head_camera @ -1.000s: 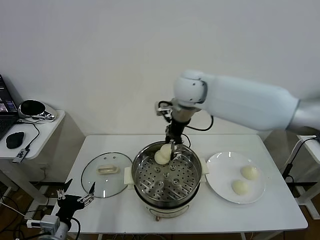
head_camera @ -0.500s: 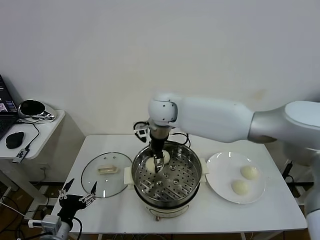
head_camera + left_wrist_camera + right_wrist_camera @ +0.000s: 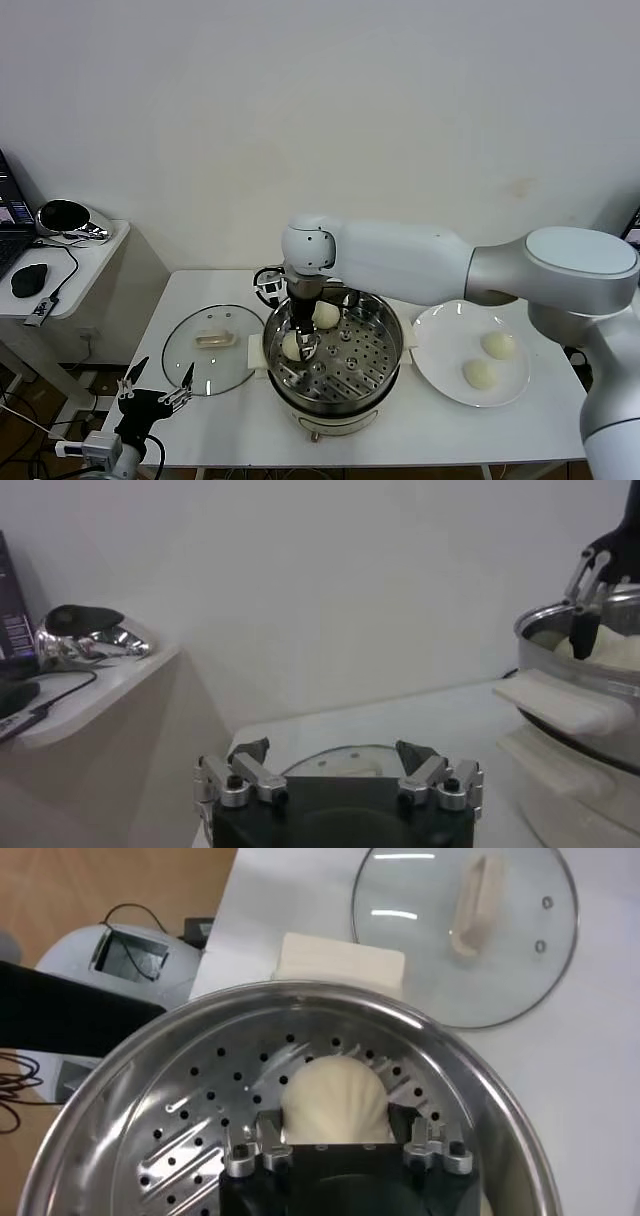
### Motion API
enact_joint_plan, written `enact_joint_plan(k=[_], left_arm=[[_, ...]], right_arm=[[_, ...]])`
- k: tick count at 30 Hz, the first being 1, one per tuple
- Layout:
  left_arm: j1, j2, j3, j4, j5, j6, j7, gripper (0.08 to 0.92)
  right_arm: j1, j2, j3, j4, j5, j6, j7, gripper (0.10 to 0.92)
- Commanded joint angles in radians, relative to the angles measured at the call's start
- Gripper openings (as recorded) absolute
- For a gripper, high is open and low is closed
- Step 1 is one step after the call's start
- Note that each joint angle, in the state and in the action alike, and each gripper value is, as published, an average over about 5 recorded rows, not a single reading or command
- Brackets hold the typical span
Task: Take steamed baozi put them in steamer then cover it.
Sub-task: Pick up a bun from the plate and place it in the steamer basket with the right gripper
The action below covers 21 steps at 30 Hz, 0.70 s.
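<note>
Right wrist view: baozi (image 3: 335, 1100) sits between right gripper (image 3: 345, 1148) fingers.

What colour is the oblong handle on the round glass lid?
Cream-white handle on the round clear glass lid; clearest in the right wrist view.

Right arm reaches across the steamer (image 3: 335, 355) mouth from the right, right hand (image 3: 300, 348) down inside on the left part of the tray with a baozi (image 3: 333, 1100) between its fingers, blocking that side. Second baozi (image 3: 326, 314) sits near the far rim. Tray's right and near parts lie bare. Cover (image 3: 212, 347) lies flat on the surface left of the steamer, open from above. Plate (image 3: 440, 345) on the right unobstructed. Left hand (image 3: 157, 391) sits low, off the surface's near-left edge.
</note>
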State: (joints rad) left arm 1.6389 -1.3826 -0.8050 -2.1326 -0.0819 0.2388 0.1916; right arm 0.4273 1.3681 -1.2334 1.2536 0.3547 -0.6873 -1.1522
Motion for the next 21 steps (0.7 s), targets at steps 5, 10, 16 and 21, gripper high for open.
enact_joint_plan(k=[5,10,16,21], left_arm=[[0.012,-0.004,0.002,-0.043,0.000,0.002,0.003,0.823],[0.016,-0.007,0.009,-0.046,0.005,0.003,0.004,0.823],[0.015,-0.009,0.021,-0.054,0.009,0.011,0.011,0.823],[0.010,-0.006,0.023,-0.056,0.009,0.022,0.018,0.823]], right_arm=[[-0.042,-0.014,0.033,0.014,-0.006,-0.009,0.054,0.747],[-0.008,-0.089,0.075,0.079,-0.010,-0.014,0.054,0.819],[0.095,-0.281,0.130,0.209,-0.012,0.005,-0.006,0.823],[0.161,-0.473,0.165,0.315,-0.014,0.040,-0.040,0.823]])
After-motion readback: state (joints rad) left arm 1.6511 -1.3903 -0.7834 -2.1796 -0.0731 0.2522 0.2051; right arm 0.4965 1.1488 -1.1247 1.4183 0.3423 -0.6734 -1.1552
